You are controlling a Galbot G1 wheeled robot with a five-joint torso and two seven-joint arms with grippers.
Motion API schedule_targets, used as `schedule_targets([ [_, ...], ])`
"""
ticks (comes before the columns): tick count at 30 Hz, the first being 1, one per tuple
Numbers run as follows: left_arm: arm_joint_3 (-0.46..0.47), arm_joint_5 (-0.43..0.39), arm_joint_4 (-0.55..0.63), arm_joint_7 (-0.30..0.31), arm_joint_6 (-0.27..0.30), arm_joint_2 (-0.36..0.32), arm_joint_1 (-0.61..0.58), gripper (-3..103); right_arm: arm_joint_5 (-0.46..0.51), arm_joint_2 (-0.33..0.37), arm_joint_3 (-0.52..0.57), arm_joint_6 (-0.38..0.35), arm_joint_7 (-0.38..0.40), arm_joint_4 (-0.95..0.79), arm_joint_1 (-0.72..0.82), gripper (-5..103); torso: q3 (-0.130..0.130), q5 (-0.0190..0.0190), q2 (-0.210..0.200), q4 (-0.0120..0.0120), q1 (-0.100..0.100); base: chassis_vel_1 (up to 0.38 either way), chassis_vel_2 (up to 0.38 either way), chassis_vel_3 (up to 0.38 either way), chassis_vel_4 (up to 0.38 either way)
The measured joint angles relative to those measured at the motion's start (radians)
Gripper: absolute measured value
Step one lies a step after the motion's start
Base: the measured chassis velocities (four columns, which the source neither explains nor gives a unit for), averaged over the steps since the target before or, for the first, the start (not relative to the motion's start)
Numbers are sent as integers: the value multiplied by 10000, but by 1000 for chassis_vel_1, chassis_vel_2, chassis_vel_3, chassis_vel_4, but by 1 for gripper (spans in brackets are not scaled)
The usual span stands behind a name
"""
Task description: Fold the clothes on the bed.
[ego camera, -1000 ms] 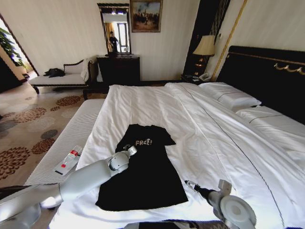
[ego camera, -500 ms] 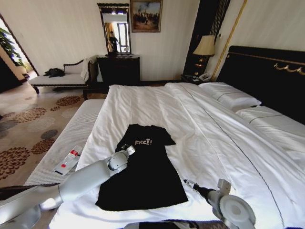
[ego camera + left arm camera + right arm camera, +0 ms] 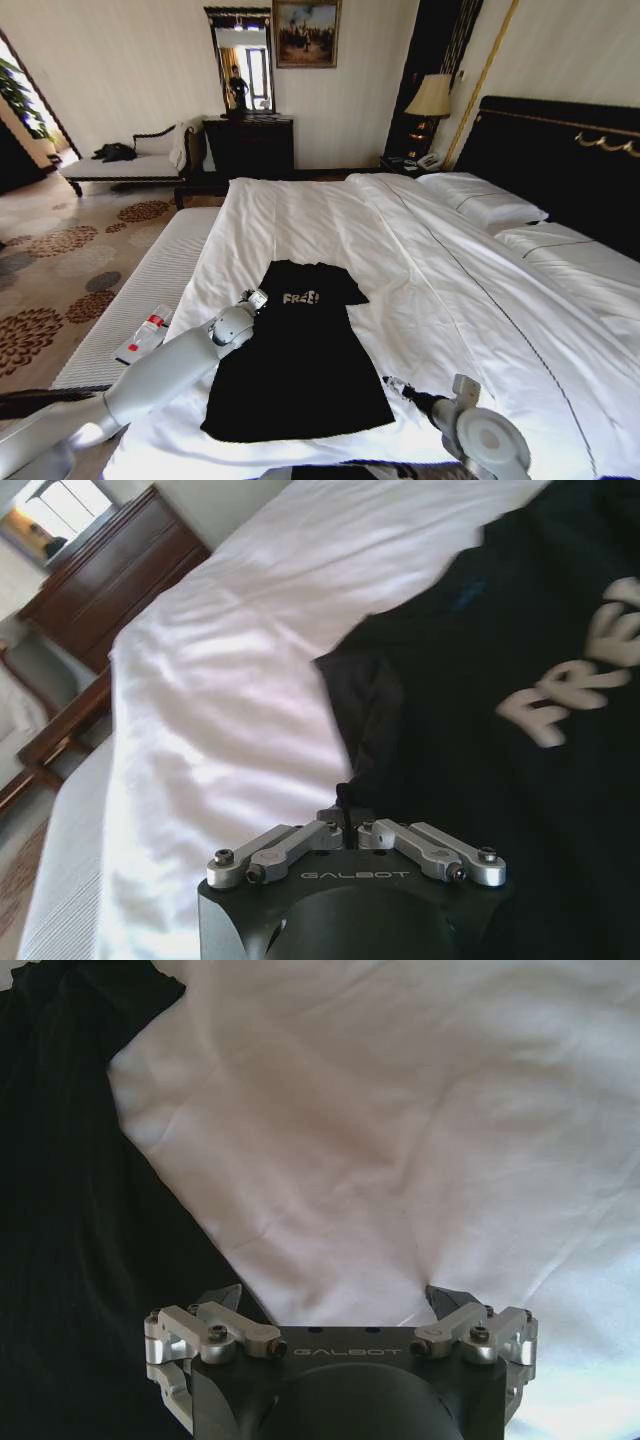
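black T-shirt (image 3: 300,360) flat on bed (image 3: 420,260) — left gripper (image 3: 256,298) at sleeve

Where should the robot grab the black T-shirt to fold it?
Probably the left sleeve edge, coming from the robot's left. The black T-shirt lies flat on the bed, so only its edges can be pinched. The left gripper sits shut there; the right gripper is open by the hem.

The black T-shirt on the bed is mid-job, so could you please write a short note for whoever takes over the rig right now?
Left gripper: shut on the left sleeve edge of the black short-sleeved T-shirt with white FREE! lettering.
Right gripper: open, low over the white sheet beside the shirt's right hem corner, holding nothing.
Shirt: lies flat, lettering up, near the foot of the large white-sheeted bed.
Done: sleeve gripped.
Left: every fold; the left sleeve is still folded in.
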State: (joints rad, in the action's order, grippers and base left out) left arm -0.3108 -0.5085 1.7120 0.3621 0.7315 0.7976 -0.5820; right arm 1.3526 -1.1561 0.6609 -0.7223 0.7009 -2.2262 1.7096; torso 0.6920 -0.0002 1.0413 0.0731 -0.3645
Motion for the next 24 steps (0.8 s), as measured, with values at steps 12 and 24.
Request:
schedule_targets([
  [12,1980,-506,-1406,281,-555,339,-422,2,-22,145,-98,17,-42,-5,-45,100,0,-2,0,2,0,0,0,0,0],
  [24,2449,-840,-2360,303,-696,679,-384,2,-324,766,-3,1114,-1101,331,-459,100,-1,5,0,2,2,0,0,0,0],
])
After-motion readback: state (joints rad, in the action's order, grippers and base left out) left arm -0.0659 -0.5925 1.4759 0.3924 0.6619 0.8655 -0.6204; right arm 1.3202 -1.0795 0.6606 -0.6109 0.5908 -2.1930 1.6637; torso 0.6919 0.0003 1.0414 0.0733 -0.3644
